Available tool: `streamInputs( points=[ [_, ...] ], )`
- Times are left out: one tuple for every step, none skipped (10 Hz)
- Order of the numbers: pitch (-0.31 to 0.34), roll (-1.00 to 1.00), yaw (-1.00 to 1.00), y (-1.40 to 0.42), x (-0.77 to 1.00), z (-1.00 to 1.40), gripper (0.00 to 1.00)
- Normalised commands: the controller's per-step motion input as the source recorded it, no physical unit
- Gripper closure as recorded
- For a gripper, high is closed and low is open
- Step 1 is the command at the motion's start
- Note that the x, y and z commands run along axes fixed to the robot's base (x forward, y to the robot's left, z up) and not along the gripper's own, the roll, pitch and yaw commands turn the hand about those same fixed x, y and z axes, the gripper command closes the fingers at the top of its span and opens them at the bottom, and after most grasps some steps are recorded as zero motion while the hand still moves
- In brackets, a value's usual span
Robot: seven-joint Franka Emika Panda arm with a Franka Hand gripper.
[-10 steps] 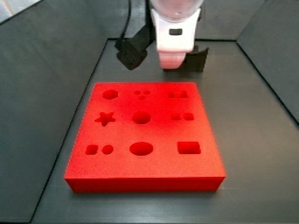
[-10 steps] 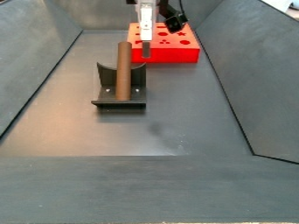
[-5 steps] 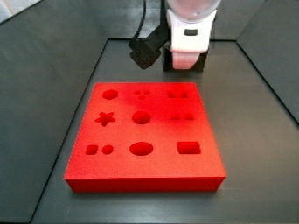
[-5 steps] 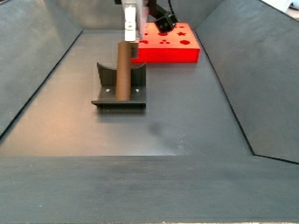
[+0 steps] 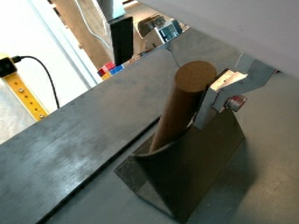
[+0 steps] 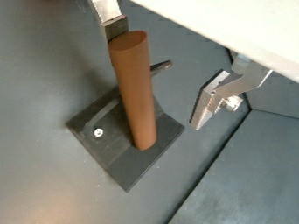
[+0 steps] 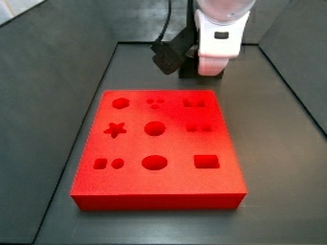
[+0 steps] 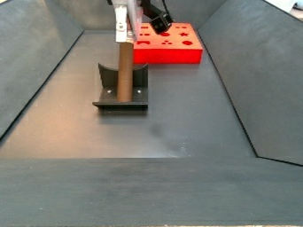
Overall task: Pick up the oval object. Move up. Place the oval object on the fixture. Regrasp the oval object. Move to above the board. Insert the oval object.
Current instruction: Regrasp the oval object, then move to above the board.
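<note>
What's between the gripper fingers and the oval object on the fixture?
Nothing visible. The gripper is open, its fingers flanking the top of the oval object, which stands on the fixture.

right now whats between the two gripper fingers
The top of the oval object, standing on the fixture. A wrist view shows the fingers of the gripper on either side, apparently not touching.

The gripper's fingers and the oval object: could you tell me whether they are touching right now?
Apart. A wrist view shows the gripper open, its fingers flanking the oval object, upright on the fixture, with dark floor visible between.
</note>
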Motion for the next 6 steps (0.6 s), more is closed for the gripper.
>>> streamInputs(
  points=[
    [0.000, 0.00, 0.00, 0.00, 0.00, 0.00, 1.00],
    [0.198, -0.25, 0.38, -0.18, 0.25, 1.00, 1.00],
    [0.205, -0.24, 0.36, -0.18, 0.24, 1.00, 1.00],
    [0.198, -0.20, 0.33, -0.17, 0.24, 1.00, 1.00],
    [0.117, -0.11, 0.28, -0.16, 0.23, 1.00, 1.00],
    [0.057, -0.07, 0.25, -0.16, 0.22, 1.00, 1.00]
  ],
)
